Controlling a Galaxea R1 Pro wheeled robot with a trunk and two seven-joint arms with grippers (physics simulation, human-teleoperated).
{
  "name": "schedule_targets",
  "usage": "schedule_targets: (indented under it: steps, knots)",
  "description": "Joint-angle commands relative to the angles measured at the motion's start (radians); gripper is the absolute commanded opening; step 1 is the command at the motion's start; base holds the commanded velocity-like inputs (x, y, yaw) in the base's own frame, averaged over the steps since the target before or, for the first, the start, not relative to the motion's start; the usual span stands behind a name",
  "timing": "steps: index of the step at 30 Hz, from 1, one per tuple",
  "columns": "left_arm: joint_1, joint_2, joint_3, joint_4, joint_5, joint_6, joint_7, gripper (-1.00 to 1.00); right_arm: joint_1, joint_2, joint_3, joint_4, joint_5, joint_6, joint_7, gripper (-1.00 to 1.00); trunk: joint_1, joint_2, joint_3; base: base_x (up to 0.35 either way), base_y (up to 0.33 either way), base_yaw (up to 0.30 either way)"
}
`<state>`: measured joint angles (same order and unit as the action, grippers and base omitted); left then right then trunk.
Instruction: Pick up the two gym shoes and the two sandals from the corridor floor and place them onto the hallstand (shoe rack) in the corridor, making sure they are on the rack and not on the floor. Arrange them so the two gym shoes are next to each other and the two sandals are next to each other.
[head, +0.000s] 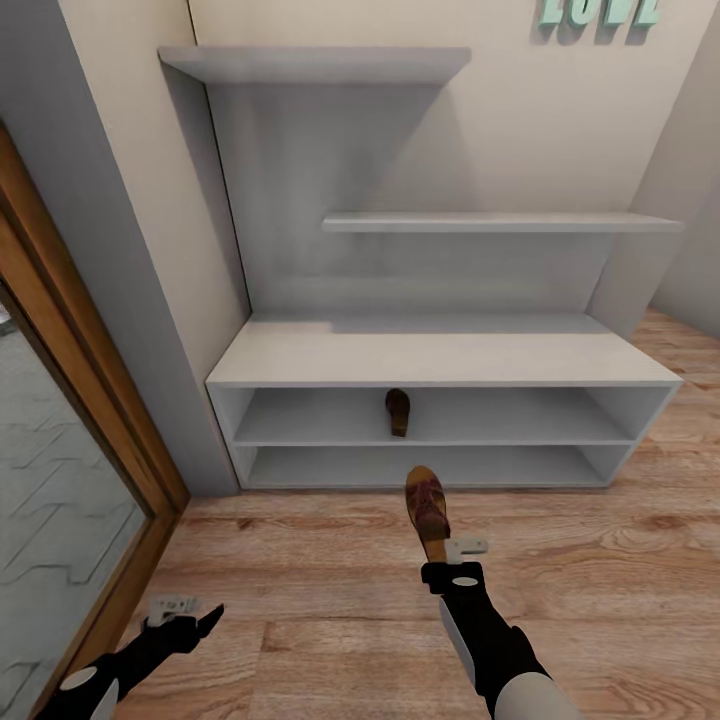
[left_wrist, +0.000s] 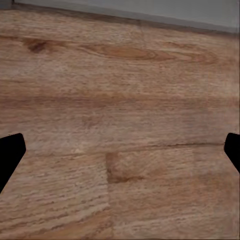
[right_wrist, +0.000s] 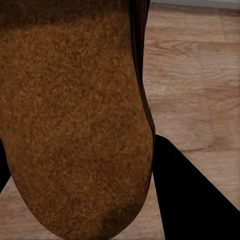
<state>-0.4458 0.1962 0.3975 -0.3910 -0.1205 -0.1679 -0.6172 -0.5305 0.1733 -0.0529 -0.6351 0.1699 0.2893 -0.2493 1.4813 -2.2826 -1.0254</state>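
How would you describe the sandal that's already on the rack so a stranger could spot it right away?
Find the pale-grey rack against the wall, with a wide bench top and two open shelves beneath. On the upper of those two shelves, near its middle, lies a small brown sandal, toe pointing inward. Unlike the other sandal, held over the floor by the right end effector, this one rests alone inside the rack.

Wooden door frame (head: 95, 370) (left side), teal wall letters (head: 600, 12), cream wall (head: 560, 120)

Corridor floor (head: 330, 620): wood planks, visible grain and knots, satin sheen. Hallstand (head: 440, 355): smooth matt pale-grey panels. Held sandal (right_wrist: 75, 125): rough, grainy brown sole, leather-like; dark straps.
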Motion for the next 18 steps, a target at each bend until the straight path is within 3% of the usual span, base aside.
schedule_targets:
  steps: [1,9,11,18]
  knots:
    - [-0.001,0.0,0.007,0.001,-0.011,-0.005,-0.021,1.0,0.0,0.001,-0.004,-0.002,0.008,0.007,0.0,-1.0,0.0,0.0,-0.001,0.0,0.0,0.0]
    - [-0.001,0.0,0.006,0.007,-0.015,0.0,-0.147,1.0,0.0,0.001,-0.004,-0.003,0.008,0.007,-0.001,-1.0,0.0,0.0,-0.001,0.036,0.181,0.0]
    - [0.0,0.0,-0.011,0.011,-0.025,0.0,-0.172,1.0,0.0,0.001,-0.004,-0.002,0.008,0.007,-0.001,-1.0,0.0,0.0,-0.001,0.033,0.286,0.0]
    - [0.006,-0.001,-0.042,0.013,-0.031,0.0,-0.186,1.0,0.0,0.001,-0.004,-0.002,0.008,0.007,0.0,-1.0,0.0,0.0,-0.001,0.007,0.181,0.0]
